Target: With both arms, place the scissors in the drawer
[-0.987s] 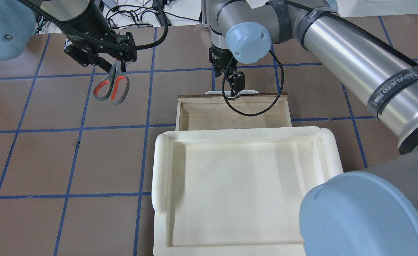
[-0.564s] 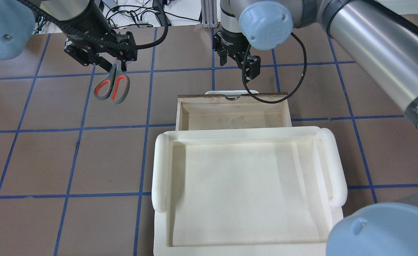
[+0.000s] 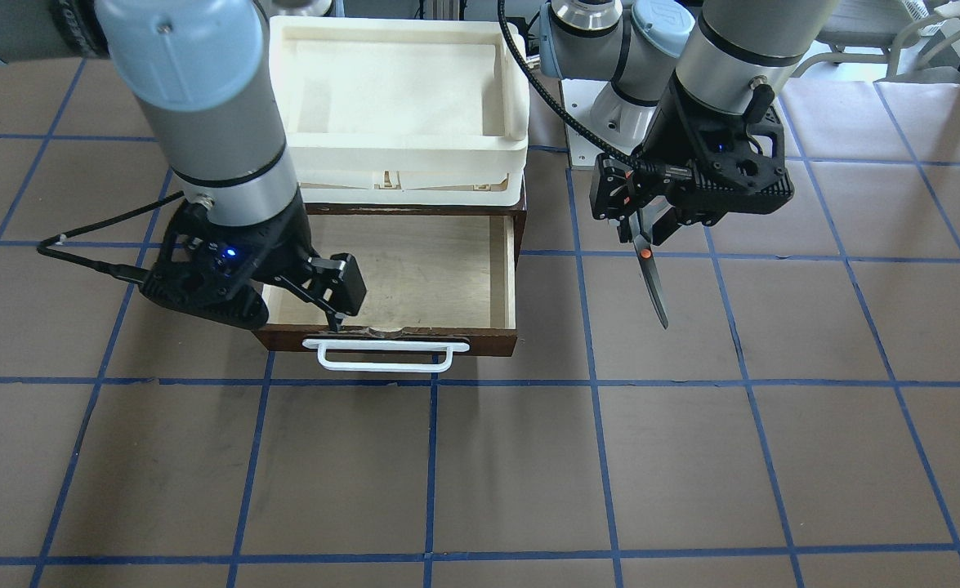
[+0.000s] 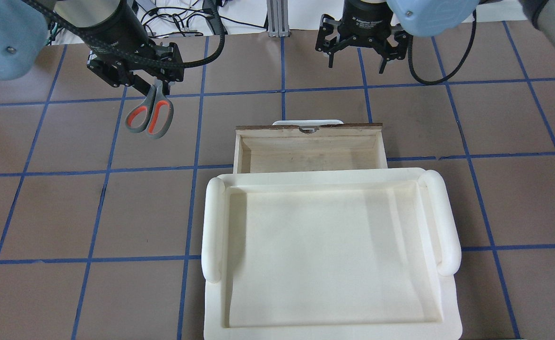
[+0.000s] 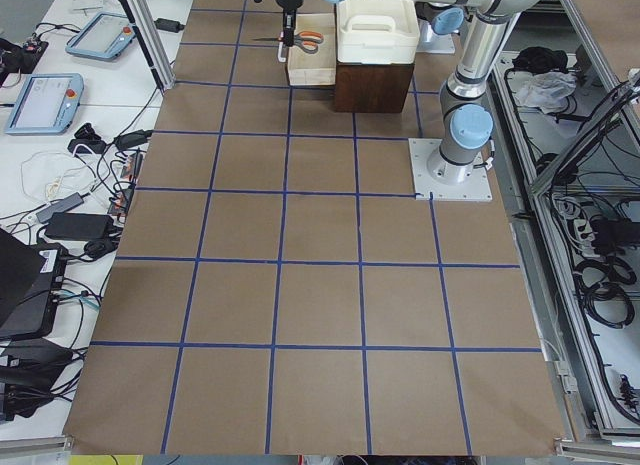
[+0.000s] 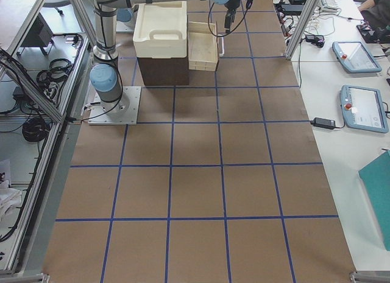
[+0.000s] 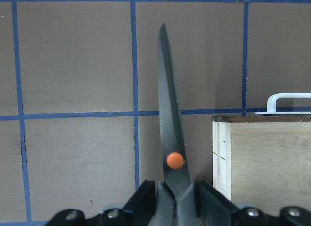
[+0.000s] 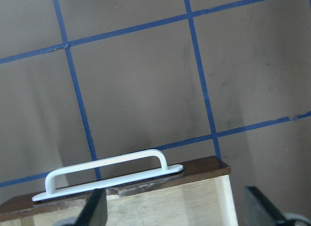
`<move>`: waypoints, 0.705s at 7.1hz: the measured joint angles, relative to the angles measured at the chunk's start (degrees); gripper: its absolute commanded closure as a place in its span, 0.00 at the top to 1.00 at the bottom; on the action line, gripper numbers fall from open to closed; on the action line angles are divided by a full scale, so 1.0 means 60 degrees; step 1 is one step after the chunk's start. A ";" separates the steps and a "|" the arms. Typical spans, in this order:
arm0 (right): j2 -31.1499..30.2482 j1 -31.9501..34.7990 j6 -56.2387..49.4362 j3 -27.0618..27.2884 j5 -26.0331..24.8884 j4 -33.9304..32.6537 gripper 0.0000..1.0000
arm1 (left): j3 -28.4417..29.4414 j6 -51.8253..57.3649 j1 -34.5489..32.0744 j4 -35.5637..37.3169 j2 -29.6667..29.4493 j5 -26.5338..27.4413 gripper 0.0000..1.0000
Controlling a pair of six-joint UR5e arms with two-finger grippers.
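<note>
My left gripper [image 4: 153, 87] is shut on the scissors [image 4: 149, 115] near their pivot and holds them in the air, left of the drawer. The grey-and-orange handles point toward the robot. The dark blades [image 3: 653, 282] point away and down; the left wrist view shows them [image 7: 170, 124] over bare table beside the drawer's corner [image 7: 262, 158]. The dark brown drawer [image 4: 308, 126] stands pulled open, its pale inside empty. My right gripper [image 4: 357, 63] is open and empty, raised beyond the drawer's white handle [image 8: 107, 165].
A large white foam tray [image 4: 213, 226] sits on top of the cabinet, behind the open drawer, and also shows in the front view [image 3: 516, 98]. Brown table with blue grid lines lies all around. Cables lie at the far edge.
My right gripper has come off the drawer handle, risen and moved a little to the right, fingers spread wide. The left gripper with the scissors has hardly moved.
</note>
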 measured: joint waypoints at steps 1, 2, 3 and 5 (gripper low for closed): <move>-0.0198 -0.0337 -0.1152 0.0005 -0.0033 0.0147 1.00 | -0.0004 0.0693 -0.0008 0.0000 0.0000 -0.0034 0.31; -0.0342 -0.0624 -0.2002 0.0008 -0.0016 0.0202 1.00 | -0.0005 0.1601 -0.0006 -0.0003 0.0001 -0.0025 0.31; -0.0414 -0.0809 -0.2400 0.0009 0.0029 0.0226 1.00 | -0.0006 0.2687 0.0012 -0.0016 0.0008 0.0032 0.31; -0.0463 -0.0912 -0.2589 0.0020 0.0096 0.0237 1.00 | -0.0011 0.5144 0.0014 -0.0045 0.0031 0.0203 0.30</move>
